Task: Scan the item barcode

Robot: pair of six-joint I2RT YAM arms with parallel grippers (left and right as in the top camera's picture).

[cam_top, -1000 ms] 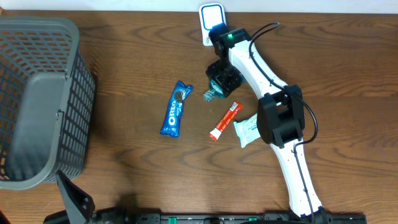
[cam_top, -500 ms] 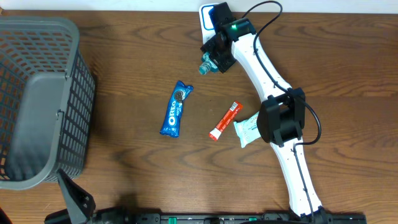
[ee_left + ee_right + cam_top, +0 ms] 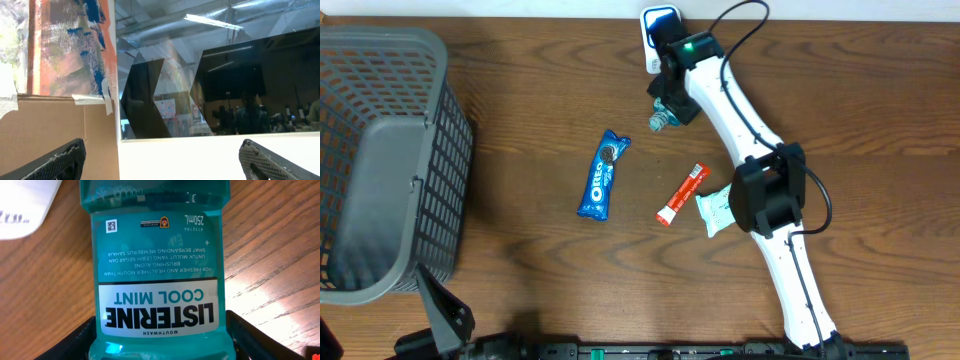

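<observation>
Listerine bottle [image 3: 157,255] sits clamped lengthwise in the right gripper's [image 3: 160,345] half-spread jaws, with the scanner [image 3: 20,202] just off its far-left corner.

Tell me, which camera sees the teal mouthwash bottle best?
The right wrist view. The teal plastic Listerine mouthwash bottle fills it, label readable, held by the right hand. Overhead, the bottle is only a small teal bit under the white arm. The left wrist view misses it.

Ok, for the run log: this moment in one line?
right jaws: shut on teal Listerine mouthwash bottle | bottle: near white scanner | left jaws: open, empty
</observation>
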